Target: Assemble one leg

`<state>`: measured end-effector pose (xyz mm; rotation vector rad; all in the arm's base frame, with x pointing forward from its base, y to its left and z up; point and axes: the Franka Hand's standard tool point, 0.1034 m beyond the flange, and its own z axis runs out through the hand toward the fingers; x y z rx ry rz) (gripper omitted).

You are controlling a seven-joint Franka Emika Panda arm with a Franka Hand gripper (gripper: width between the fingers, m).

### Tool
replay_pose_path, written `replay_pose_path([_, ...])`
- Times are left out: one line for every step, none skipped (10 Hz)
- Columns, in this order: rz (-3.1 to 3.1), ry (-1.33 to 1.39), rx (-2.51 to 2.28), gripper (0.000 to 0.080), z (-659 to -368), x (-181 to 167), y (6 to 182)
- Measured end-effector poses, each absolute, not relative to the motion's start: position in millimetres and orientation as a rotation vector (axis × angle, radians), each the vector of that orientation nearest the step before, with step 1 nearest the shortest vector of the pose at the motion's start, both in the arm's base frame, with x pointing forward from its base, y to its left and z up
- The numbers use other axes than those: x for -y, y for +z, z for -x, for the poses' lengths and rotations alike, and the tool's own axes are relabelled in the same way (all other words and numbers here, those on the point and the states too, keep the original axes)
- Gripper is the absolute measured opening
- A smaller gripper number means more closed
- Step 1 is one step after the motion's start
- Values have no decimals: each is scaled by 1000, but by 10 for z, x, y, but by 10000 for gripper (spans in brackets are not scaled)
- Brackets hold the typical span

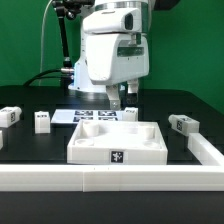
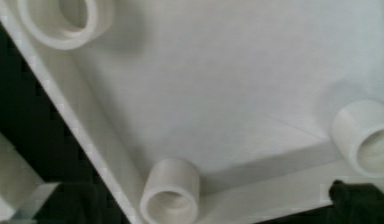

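Note:
The large white square tray-like piece (image 1: 115, 141) lies in the middle of the table with a tag on its front wall. My gripper (image 1: 121, 103) hangs over the tray, open and empty. Small white legs with marker tags lie around it: two at the exterior view's left (image 1: 9, 115) (image 1: 42, 122), one just behind the tray by my fingers (image 1: 131, 114), and one at the right (image 1: 183, 125). The wrist view shows the tray's inner floor (image 2: 224, 90) with round sockets (image 2: 173, 190) in its corners. My gripper (image 2: 192, 212) is spread wide there, with dark fingertips (image 2: 358, 200) at the picture's edges. Part of a leg shows at its lower left, outside the tray.
The marker board (image 1: 92, 117) lies flat behind the tray. A white L-shaped rail (image 1: 110, 179) runs along the front of the table and up the exterior view's right side (image 1: 206, 150). A green wall stands behind the arm.

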<state>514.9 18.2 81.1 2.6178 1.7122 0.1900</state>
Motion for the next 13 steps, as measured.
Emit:
replay_pose_path([-2489, 143, -1872, 650, -5057, -205, 754])
replay_pose_path([-2427, 96, -1955, 650, -4903, -273, 669])
replay_pose_path([-2374, 46, -2027, 650, -4746, -349, 594])
replay_pose_path([-2350, 22, -2060, 650, -4680, -400, 563])
replay_pose_path([-2362, 17, -2053, 650, -4652, -382, 549])
replay_pose_path([-2362, 18, -2052, 650, -4656, -379, 548])
replay_pose_path([-2363, 17, -2052, 650, -4655, -378, 547])
replay_pose_path([-2363, 17, -2052, 650, -4652, -377, 544])
replay_pose_path([-2363, 23, -2053, 650, -4643, -383, 518])
replay_pose_path([-2358, 68, -2051, 650, -4582, -404, 412])
replay_pose_path([-2365, 71, -2055, 650, -4484, -410, 316])
replay_pose_path([-2368, 78, -2056, 650, -4443, -422, 261])
replay_pose_path([-2373, 83, -2056, 650, -4418, -428, 195])
